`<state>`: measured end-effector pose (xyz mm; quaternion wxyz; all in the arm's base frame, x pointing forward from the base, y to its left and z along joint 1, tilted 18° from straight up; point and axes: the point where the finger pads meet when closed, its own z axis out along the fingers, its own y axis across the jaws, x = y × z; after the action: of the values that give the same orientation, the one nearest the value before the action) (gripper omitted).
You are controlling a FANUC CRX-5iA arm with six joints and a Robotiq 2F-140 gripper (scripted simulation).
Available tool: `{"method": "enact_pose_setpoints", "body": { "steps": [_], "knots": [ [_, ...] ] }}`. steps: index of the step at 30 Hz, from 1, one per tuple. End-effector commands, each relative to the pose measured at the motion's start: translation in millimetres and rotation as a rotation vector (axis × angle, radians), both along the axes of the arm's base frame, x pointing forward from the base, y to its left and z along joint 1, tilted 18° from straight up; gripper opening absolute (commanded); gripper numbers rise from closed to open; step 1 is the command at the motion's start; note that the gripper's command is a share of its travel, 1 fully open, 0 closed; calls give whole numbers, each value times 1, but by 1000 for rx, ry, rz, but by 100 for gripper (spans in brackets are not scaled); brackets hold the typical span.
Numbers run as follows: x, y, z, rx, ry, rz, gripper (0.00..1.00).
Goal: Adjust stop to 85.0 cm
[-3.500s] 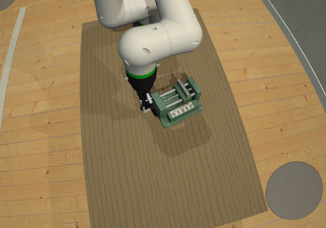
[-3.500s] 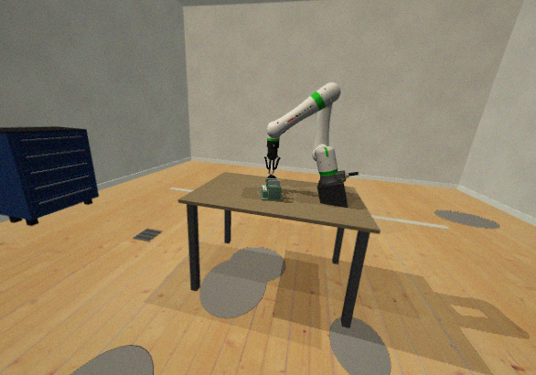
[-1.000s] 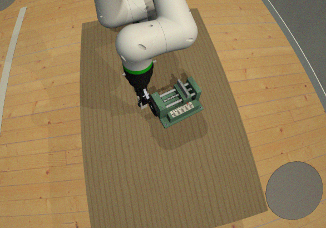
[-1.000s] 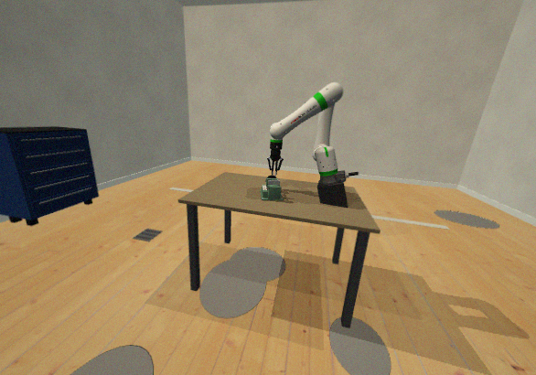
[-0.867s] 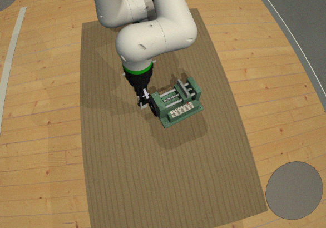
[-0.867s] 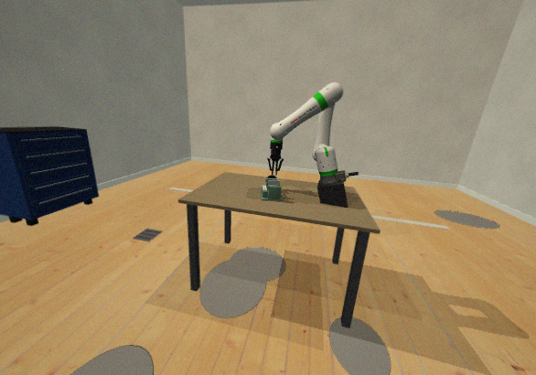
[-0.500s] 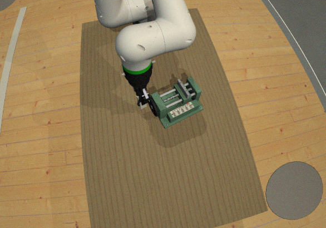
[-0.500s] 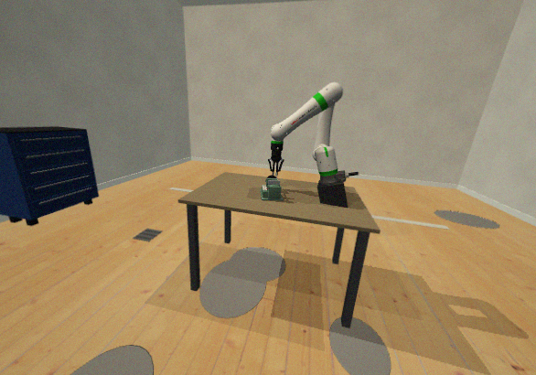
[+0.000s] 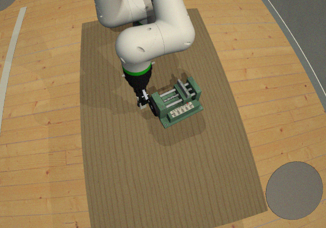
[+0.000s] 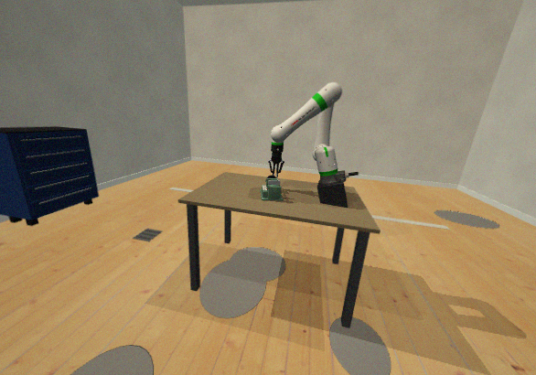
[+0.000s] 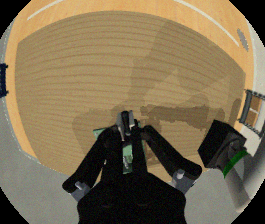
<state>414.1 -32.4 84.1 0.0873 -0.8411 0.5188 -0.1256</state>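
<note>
1. Left of centre in the top view, the gripper (image 9: 143, 101) (image 10: 275, 174) (image 11: 126, 116) points down, fingers narrow, tips close together at the handwheel; I cannot tell whether part of it is between them.
2. Just right of the fingertips, the black handwheel (image 9: 153, 107) stands upright on the left end of the green fixture (image 9: 159, 105) (image 10: 273, 192), near the middle of the frame.
3. Next come the rails (image 9: 174, 103), then the grey-faced stop (image 9: 183, 89), nearer the fixture's right end.
4. Below the stop, a red mark (image 9: 187, 103) shows toward the scale's (image 9: 181, 110) right end; the figures are too blurred to read.
</note>
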Motion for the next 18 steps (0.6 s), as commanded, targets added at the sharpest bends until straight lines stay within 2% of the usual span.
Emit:
{"method": "enact_pose_setpoints", "body": {
  "steps": [1, 18],
  "knots": [
    [1, 0, -2, 0, 0, 0, 4],
    [6, 1, -14, 0, 0, 0, 4]
  ]
}}
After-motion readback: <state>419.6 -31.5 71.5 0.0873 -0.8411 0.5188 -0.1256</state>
